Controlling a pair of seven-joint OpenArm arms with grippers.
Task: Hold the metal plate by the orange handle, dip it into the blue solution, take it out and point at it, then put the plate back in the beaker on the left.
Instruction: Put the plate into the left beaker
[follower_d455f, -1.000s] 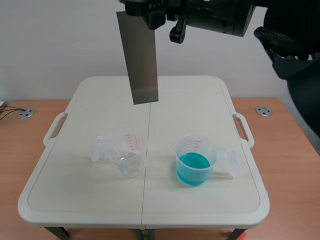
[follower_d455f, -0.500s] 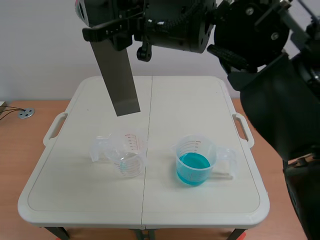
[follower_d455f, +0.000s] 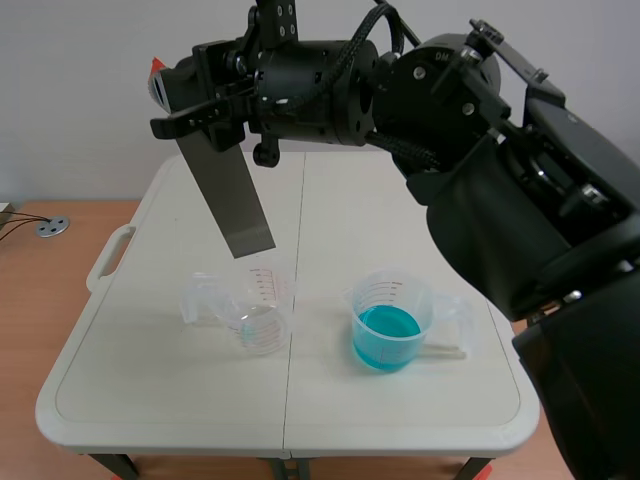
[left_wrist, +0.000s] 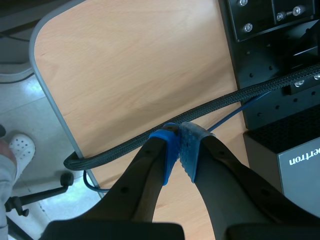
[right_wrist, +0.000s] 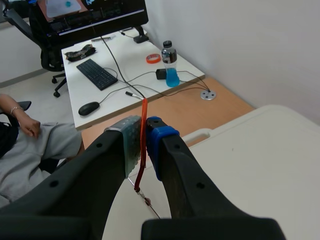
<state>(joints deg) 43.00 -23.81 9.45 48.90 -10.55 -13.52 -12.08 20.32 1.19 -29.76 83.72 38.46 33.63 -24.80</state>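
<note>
Plate shift first: metal plate (follower_d455f: 232, 205) is further left and lower than a second ago, when it hung straight down over the table's far middle. Half a second ago it was already left and leaning. Now its lower edge sits closer to the empty left beaker (follower_d455f: 250, 312), just above the far rim and not inside. Right arm fills much more of the scene's right side than before. Both beakers unmoved.

Plate is a long dull-grey strip, flat face toward the camera, tilted with the top end left and the bottom end right. Surface looks plain, with no blue visible on it. Orange handle (follower_d455f: 157, 68) shows only as a small bit at the plate's top, behind the fingers. In the right wrist view the handle (right_wrist: 143, 145) is a thin orange strip seen edge-on, with the plate a fine line running below it.

Right gripper (follower_d455f: 200, 112) comes in from the right across the scene's top and is clamped on the plate's upper end. In its own view the right gripper (right_wrist: 142, 131) has both pads pressed onto the orange strip, with only a narrow gap between them.

Left gripper (left_wrist: 179, 131) holds nothing, blue pads closed together, hanging over a wooden surface with a black braided cable (left_wrist: 150, 140) ahead of it.

Right beaker (follower_d455f: 392, 320) holds the blue solution (follower_d455f: 385, 335), near right of centre, well apart from the plate. Both beakers stand on the white table (follower_d455f: 400, 210).
</note>
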